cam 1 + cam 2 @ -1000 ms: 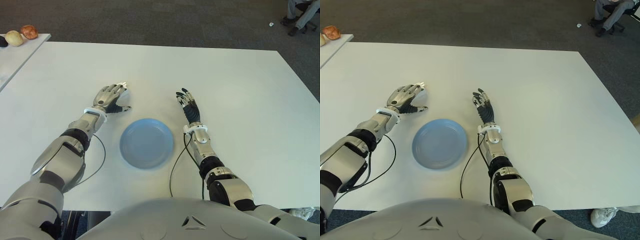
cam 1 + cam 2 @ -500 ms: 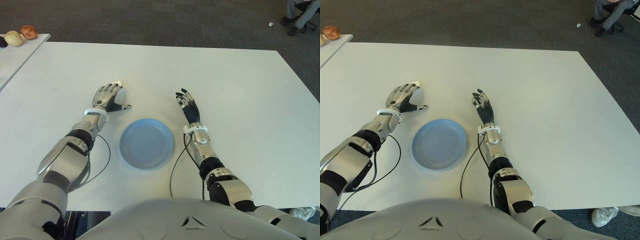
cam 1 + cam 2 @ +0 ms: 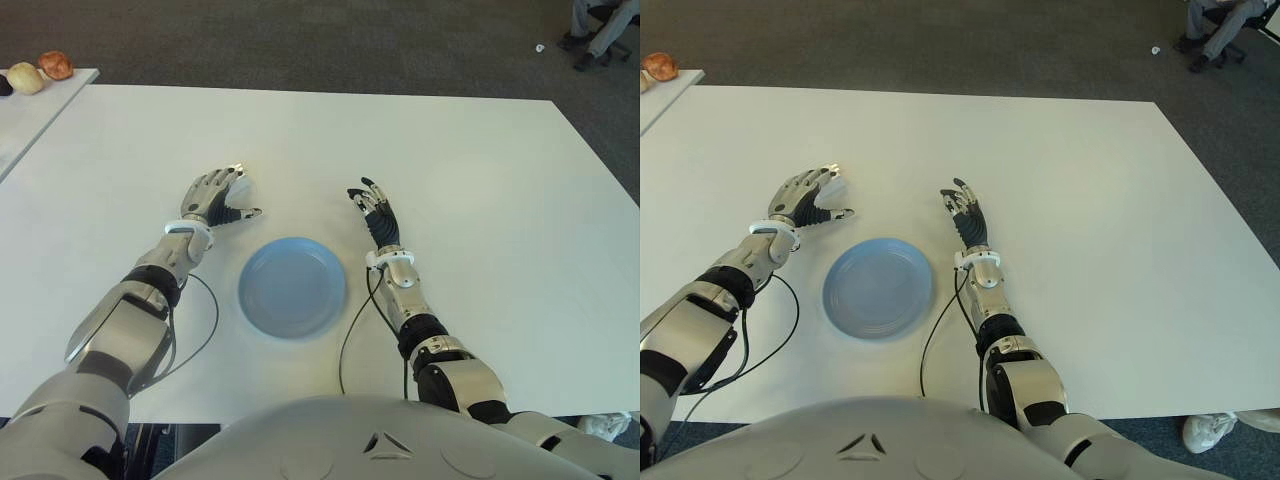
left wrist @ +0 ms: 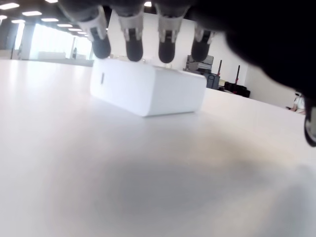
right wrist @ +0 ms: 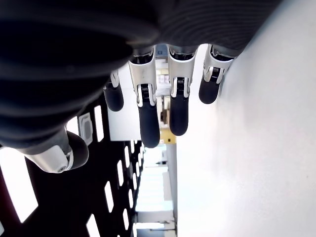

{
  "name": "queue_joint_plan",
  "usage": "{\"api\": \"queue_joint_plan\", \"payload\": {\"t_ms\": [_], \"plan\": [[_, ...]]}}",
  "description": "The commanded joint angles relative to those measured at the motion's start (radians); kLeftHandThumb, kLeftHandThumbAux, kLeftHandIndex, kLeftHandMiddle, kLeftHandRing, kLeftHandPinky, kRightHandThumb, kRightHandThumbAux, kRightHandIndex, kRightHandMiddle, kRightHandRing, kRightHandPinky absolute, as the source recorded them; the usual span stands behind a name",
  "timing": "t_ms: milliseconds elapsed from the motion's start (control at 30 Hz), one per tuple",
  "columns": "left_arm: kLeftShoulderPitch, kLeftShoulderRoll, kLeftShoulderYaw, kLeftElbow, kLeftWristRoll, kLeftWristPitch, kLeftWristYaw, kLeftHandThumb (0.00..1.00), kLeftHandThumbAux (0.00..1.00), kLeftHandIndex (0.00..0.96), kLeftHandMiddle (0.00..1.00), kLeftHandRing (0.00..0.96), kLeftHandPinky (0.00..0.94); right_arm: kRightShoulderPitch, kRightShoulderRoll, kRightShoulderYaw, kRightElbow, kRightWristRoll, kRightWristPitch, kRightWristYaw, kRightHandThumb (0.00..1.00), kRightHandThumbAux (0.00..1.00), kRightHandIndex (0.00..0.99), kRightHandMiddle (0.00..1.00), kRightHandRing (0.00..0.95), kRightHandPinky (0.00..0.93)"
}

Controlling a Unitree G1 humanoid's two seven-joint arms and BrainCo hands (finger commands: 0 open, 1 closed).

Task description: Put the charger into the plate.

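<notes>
We see the charger [image 4: 147,86], a small white rounded-edged block with a slot on one end, lying on the white table [image 3: 480,180] toward its left edge, just beyond the blue plate [image 3: 293,286]. Our left hand [image 3: 215,195] hovers over it with fingers [image 4: 132,45] arched but holding nothing; our right hand [image 3: 377,215] shows right of the plate, spread and empty. We judge it light, rigid and slick, best pinched across its long flat sides.

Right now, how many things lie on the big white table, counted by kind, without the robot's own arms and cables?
Charger: 1, white, under the left hand fingertips.
Plate: 1, blue, nothing in it.
Total: 2.
</notes>
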Motion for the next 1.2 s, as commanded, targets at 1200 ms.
{"api": "queue_joint_plan", "payload": {"t_ms": [1200], "plan": [[0.438, 0.521, 0.366, -0.907, -0.22, -0.051, -0.787, 0.0, 0.549, 0.0, 0.0, 0.0, 0.009, 0.031, -0.007, 0.018, 0.061, -0.023, 0.075, -0.015, 0.0, 0.508, 0.11, 0.298, 0.228, 0.011]]}}
